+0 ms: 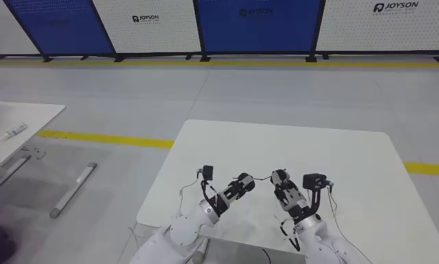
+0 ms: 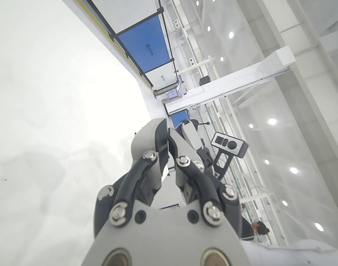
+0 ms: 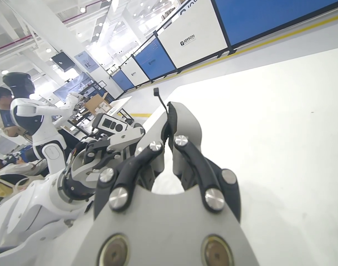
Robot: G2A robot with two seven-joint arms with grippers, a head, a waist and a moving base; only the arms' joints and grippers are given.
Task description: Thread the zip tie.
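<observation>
The right gripper (image 3: 169, 116) is clamped on the black zip tie (image 3: 159, 99), whose square head stands clear above the fingertips, upper centre of the right wrist view. In the top view both grippers hang close together over the white table (image 1: 343, 154), low in the frame. The left gripper (image 2: 168, 130) has its fingers pressed together; whether the tie's tail sits between them I cannot tell. The step looks like alignment before insertion. Next, the tail tip needs to be steered squarely into the head's slot.
</observation>
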